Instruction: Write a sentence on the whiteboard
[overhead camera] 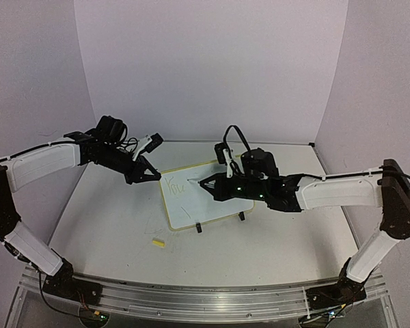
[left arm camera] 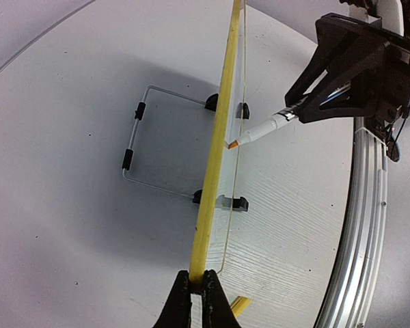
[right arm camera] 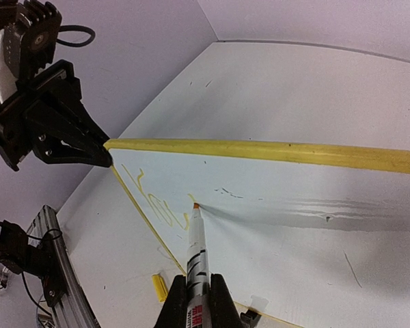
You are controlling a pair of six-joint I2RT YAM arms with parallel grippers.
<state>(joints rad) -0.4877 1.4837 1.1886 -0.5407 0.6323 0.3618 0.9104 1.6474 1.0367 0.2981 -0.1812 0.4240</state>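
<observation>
1. A white desk (overhead camera: 109,219) fills the scene, closed in by plain lilac walls (overhead camera: 205,61) at the sides and back.
2. Nearest, at 6 o'clock in the top view, an aluminium rail (overhead camera: 205,301) runs along the desk's edge and carries both arm bases.
3. Just beyond it a small yellow piece (overhead camera: 158,242) lies flat on the desk, at about 7 o'clock from the whiteboard and apart from it.
4. The whiteboard (overhead camera: 191,205) stands near the middle of the desk, tilted back on two black clip feet (overhead camera: 199,228), with a thin wire stand (left arm camera: 133,140) behind it.
5. The left hand (left arm camera: 197,277) reaches in from 9 o'clock. Its fingers are pinched closed on the board's yellow rim at the 10 o'clock corner.
6. The right hand (right arm camera: 195,283) comes in from 3 o'clock, clamped around a white marker (right arm camera: 195,239) with an orange tip.
7. The marker tip touches the board face in its upper left part, just right of the writing.
8. The sentence (right arm camera: 154,201) is a faint yellow "You" at about 10 o'clock on the board. A few small dark marks lie further to the right.
</observation>
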